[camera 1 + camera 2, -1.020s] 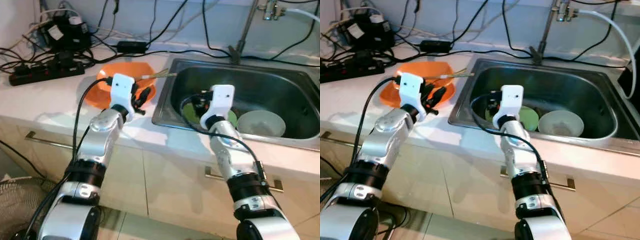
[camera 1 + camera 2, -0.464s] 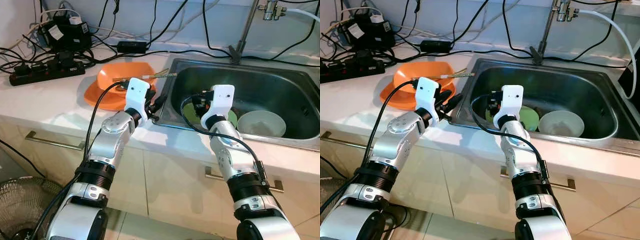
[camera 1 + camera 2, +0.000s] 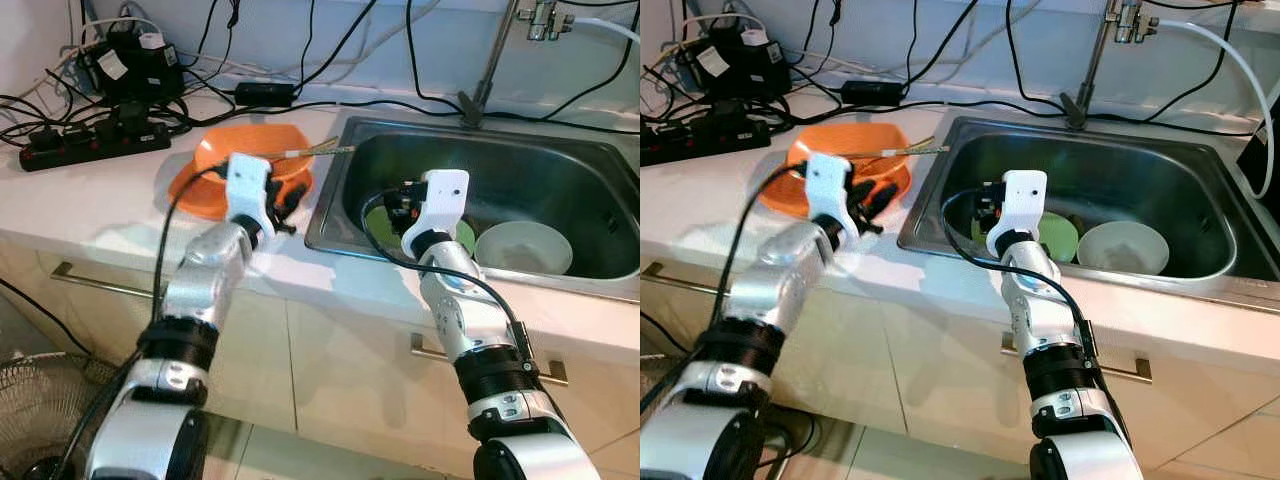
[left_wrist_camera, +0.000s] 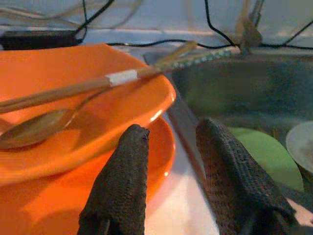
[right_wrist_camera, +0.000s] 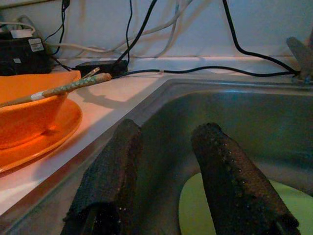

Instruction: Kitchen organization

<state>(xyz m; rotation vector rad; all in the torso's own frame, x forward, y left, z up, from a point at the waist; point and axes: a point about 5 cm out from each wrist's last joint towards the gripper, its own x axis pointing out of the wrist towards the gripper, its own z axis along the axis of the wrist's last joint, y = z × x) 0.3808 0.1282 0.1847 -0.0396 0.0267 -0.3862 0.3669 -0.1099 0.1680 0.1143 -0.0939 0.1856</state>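
Two chopsticks (image 4: 122,78) lie across an orange bowl (image 3: 262,150), their tips reaching over the left rim of the steel sink (image 3: 560,170), and a spoon (image 4: 34,128) rests inside the bowl, which sits on an orange plate (image 4: 161,142) on the counter (image 3: 90,200) just beside the sink. Inside the sink lie a green plate (image 3: 1058,235) and a pale bowl (image 3: 1124,246). The left gripper (image 4: 171,147) hovers at the orange plate's sink-side rim with fingers spread, empty; the right gripper (image 5: 166,147), also spread and empty, hangs in the sink above the green plate.
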